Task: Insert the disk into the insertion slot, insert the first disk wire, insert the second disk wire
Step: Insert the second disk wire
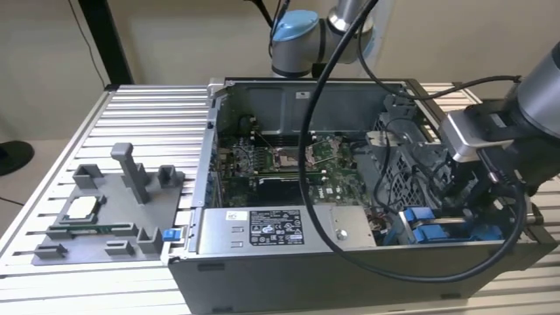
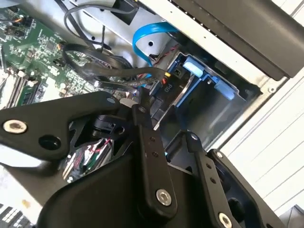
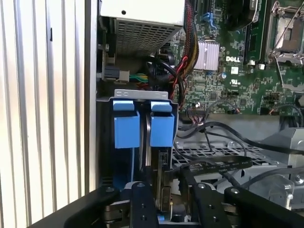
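The insertion slot (image 3: 105, 142) is the dark grey bay at the case's front corner, on the exterior view's right (image 1: 411, 230). Two blue clips (image 3: 127, 128) (image 3: 161, 128) stand in it. The disk is mostly hidden; its blue carrier frame (image 2: 199, 71) shows inside the bay. My gripper (image 2: 164, 114) reaches down into the bay and appears shut on a black wire connector (image 2: 166, 88) at the disk's end. In the first wrist view the gripper (image 3: 166, 183) sits just below the right blue clip. A light blue flat wire (image 2: 145, 35) arcs above the bay.
The open computer case (image 1: 210, 197) lies on a slatted metal table (image 1: 131, 118). Inside are the green motherboard (image 1: 280, 164), the grey labelled power-supply box (image 1: 271, 230) and a bundle of black cables (image 2: 90, 61). A grey fixture with pegs (image 1: 114, 210) stands at the exterior view's left.
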